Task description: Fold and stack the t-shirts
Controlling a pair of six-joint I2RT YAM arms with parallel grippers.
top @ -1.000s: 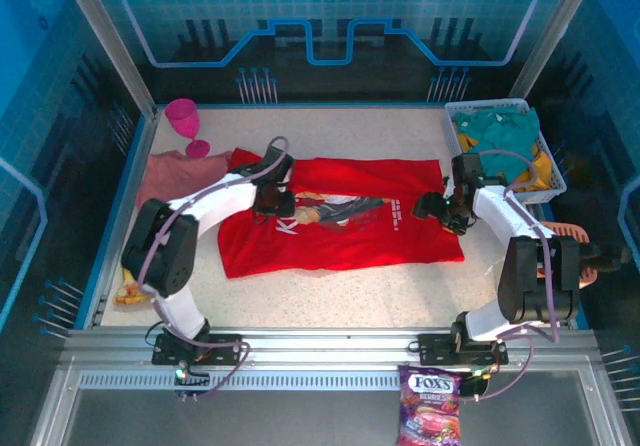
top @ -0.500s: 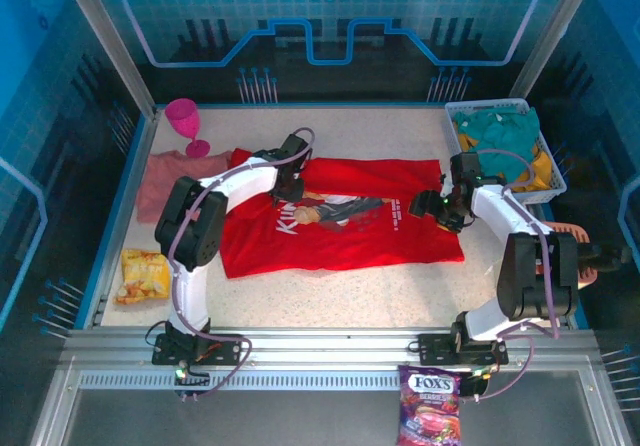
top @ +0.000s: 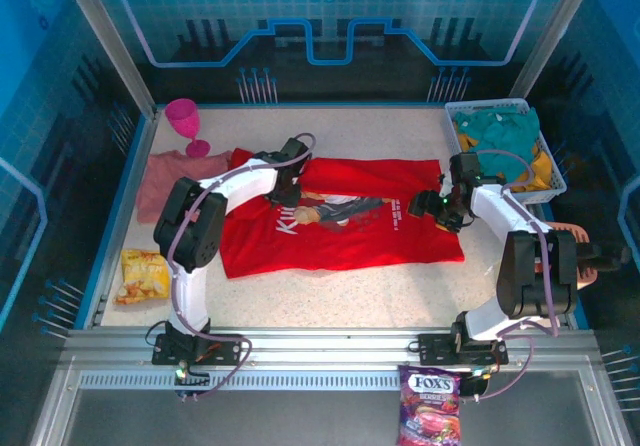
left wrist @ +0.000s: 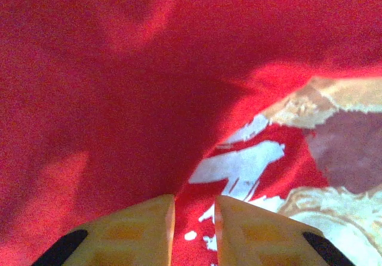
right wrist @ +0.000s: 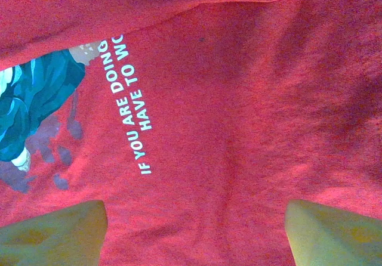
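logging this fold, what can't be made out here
- Left wrist view: whether the left claw grips the bright red cloth t-shirt; cloth fills its narrow gap.
- Right wrist view: white lettering runs under a red fold.
- Top view: anything under the cloth in the white plastic basket, hidden.

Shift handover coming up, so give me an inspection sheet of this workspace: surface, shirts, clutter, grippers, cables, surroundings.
Surface: speckled beige table.
Job's things: red t-shirt spread at centre, far edge folded over; salmon-pink t-shirt bunched at far left.
Clutter: pink goblet, yellow snack bag, basket of teal and yellow cloth, candy bag by the front rail.
Grippers: left gripper nearly closed at the print, grip unclear; right gripper open above the lettering.
Cables: lilac cable looped along each arm.
Surroundings: blue-lit panel walls.
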